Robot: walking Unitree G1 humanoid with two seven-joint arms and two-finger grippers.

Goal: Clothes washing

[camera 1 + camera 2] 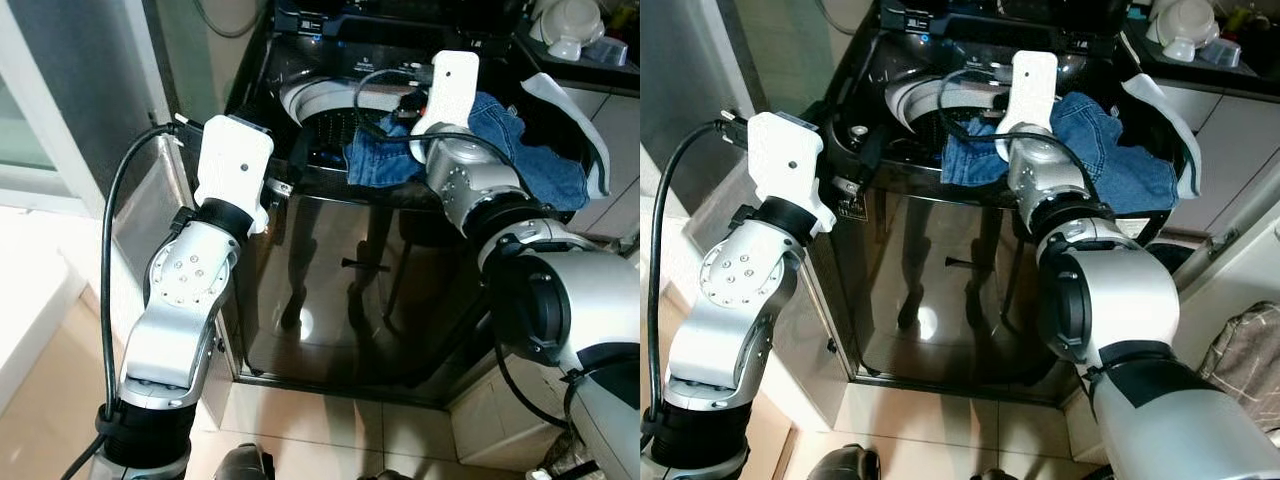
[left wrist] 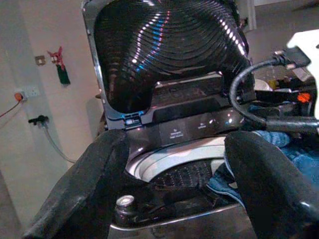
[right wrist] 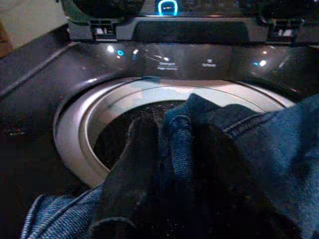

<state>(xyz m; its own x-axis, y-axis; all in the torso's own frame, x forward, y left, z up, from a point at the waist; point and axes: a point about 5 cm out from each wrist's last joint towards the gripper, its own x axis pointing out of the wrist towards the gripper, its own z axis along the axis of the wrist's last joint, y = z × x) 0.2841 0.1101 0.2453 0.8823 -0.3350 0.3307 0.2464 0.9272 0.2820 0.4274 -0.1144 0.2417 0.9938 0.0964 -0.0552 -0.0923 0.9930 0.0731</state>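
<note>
- Right gripper (image 3: 164, 164), reaching over the glossy black top-loading washing machine (image 1: 330, 290), pinches blue denim jeans (image 1: 500, 140) at its drum rim.
- Left gripper (image 2: 174, 194) hovers at the machine's front-left corner, fingers spread, empty.
- Beige tiled floor (image 1: 330, 425) lies below the machine.

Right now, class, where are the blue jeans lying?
The blue jeans lie draped over the washing machine's top right edge, partly hanging into the open drum, pinched by the right gripper.

Both arms reach forward, left gripper (image 2: 174, 184) jaws apart, right gripper (image 3: 169, 164) clamped.

Blue denim jeans (image 1: 520, 150), glossy black washer (image 1: 340, 290)
</note>
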